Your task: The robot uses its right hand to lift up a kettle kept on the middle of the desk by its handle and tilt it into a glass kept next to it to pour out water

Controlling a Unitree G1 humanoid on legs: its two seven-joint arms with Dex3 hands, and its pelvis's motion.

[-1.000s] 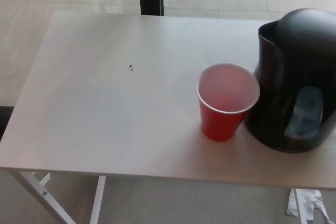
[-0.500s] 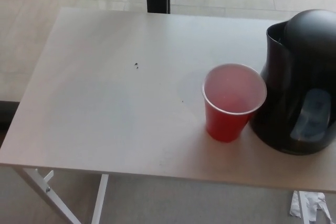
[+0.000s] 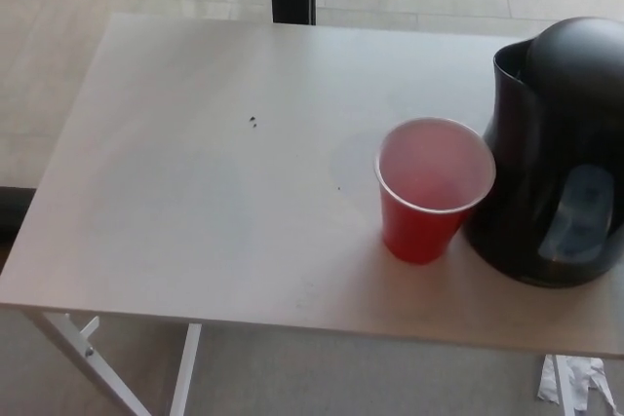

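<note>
A black kettle [image 3: 558,153] stands upright at the right edge of the desk [image 3: 185,202], its body partly cut off by the picture's right side. Its spout faces left, and a bluish water window shows low on the near side. Whether its handle is there I cannot tell; it lies out of frame.

Just beside the kettle, on its left, stands a red cup [image 3: 432,192], upright with its mouth open. The cup's rim looks to touch or nearly touch the kettle's side. Its inside is pale pink; I cannot tell whether it holds any liquid. The cup sits closer to the near edge than to the far one.

Neither of the robot's hands shows anywhere in the view, so nothing grasps the kettle or cup, and I cannot say whether the fingers are released or clenched.

A small dark speck [image 3: 253,123] lies on the desk well to the left of the cup, toward the far edge. A white desk leg [image 3: 73,353] shows below the near left corner.
</note>
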